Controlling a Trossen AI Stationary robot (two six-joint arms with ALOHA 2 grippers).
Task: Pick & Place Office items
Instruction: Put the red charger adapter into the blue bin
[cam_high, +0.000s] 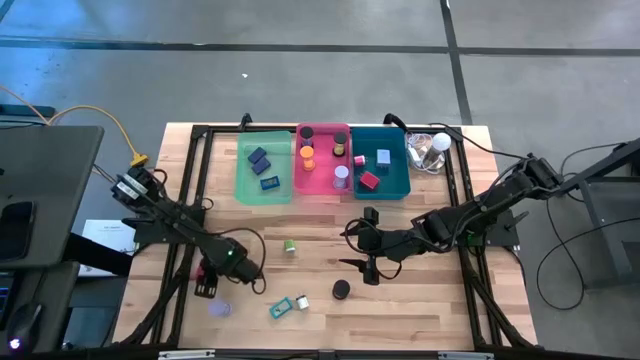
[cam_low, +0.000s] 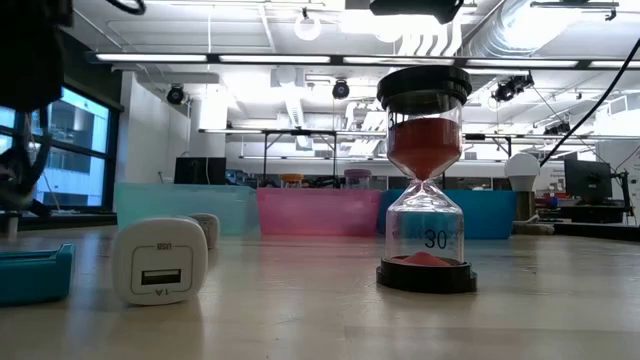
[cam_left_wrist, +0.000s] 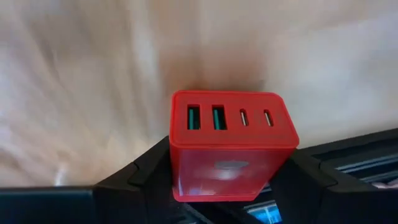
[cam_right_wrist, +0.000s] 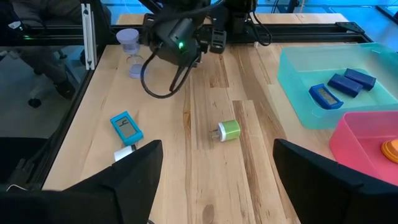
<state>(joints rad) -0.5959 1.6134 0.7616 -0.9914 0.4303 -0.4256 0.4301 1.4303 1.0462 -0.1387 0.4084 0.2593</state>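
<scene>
Left tool (cam_high: 207, 272) is clamped on a red charger block (cam_left_wrist: 231, 152): in the left wrist view both dark fingers (cam_left_wrist: 146, 171) press its flanks, the face with the ports turned toward the wrist camera. I read that side-on grip as chosen so the block can go flat into a tray. In the high view the tool sits at lower left of the frame, its arm running in from the left edge, stretched low and angled down toward the wood.

My right tool (cam_high: 368, 262) hangs at centre-right of the high view with its fingers (cam_right_wrist: 134, 165) spread and nothing between them; the arm reaches in from the right edge, elbow bent, tool pointed down.

Loose items remain in the lower middle of the high view: a green cylinder (cam_high: 289, 245), a black-capped sand timer (cam_high: 342, 289), a teal gadget (cam_high: 279, 308) just beside a small white charger (cam_high: 301, 302), and a purple timer (cam_high: 219, 309) near the left tool. Green tray (cam_high: 241, 187), pink tray (cam_high: 320, 185) and teal tray (cam_high: 395, 190) line the upper centre, each holding sorted pieces, so I judge the sorting roughly half done.
</scene>
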